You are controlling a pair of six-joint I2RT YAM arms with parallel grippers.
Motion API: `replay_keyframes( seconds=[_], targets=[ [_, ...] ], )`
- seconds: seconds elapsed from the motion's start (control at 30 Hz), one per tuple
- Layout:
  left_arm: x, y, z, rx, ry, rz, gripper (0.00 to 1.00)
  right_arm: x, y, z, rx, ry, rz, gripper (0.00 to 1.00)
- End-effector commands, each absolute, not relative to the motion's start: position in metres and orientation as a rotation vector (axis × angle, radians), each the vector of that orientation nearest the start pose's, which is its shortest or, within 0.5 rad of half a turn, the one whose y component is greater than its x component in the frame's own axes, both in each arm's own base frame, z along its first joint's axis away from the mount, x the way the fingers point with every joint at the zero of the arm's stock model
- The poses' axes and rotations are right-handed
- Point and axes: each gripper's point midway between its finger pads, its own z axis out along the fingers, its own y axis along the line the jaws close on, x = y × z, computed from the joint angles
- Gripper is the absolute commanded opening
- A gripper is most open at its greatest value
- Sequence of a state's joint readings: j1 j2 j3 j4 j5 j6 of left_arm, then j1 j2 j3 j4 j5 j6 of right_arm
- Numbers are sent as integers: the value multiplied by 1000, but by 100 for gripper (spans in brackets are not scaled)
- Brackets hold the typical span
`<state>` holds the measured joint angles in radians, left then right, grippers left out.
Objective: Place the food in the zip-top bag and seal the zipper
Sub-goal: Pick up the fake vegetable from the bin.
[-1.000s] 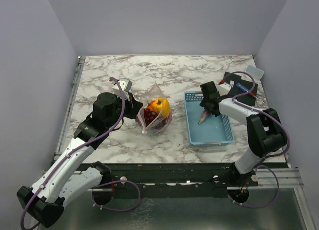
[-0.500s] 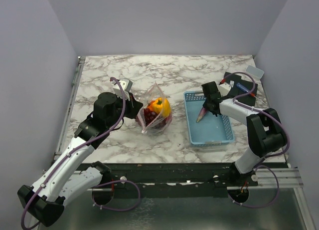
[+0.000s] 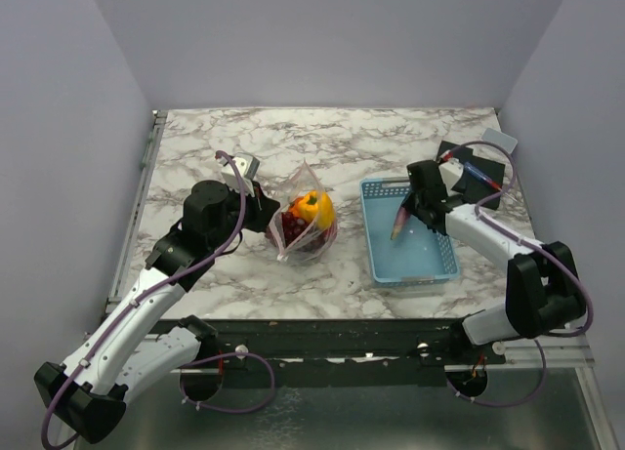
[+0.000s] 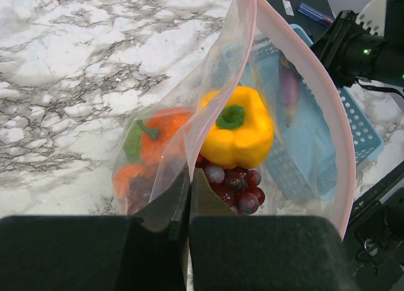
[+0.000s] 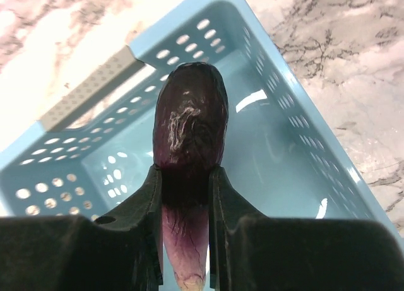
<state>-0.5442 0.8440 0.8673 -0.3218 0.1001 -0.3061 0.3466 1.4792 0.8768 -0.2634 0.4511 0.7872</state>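
Matched pair of arms. Left arm (image 3: 146, 299): white moulded link shells, rounded black joint housings, black base block at 7 o'clock in the top view. A purple cable (image 3: 239, 191) runs along the links and loops free by the wrist, which carries a small grey camera block (image 3: 245, 166). Right arm (image 3: 488, 233): same white shells and black joints, with its own purple cable (image 3: 480, 144) arching off the wrist. Left hand (image 4: 188, 177): two matte black fingers, flat inner faces, tapered tips. Right hand (image 5: 185, 172): same matte black fingers, broad at the root, narrowing toward 12 o'clock.
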Motion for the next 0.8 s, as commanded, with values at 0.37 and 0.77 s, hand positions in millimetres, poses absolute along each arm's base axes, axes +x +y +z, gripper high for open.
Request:
replay_keyframes(
  seconds=[0.37, 0.77],
  targets=[
    [256, -186, 263, 286, 1903, -684, 0, 345, 103, 194, 481, 2077, 323, 1],
    [254, -188, 264, 290, 1904, -703, 0, 315, 166, 313, 188, 1806, 769, 1]
  ],
)
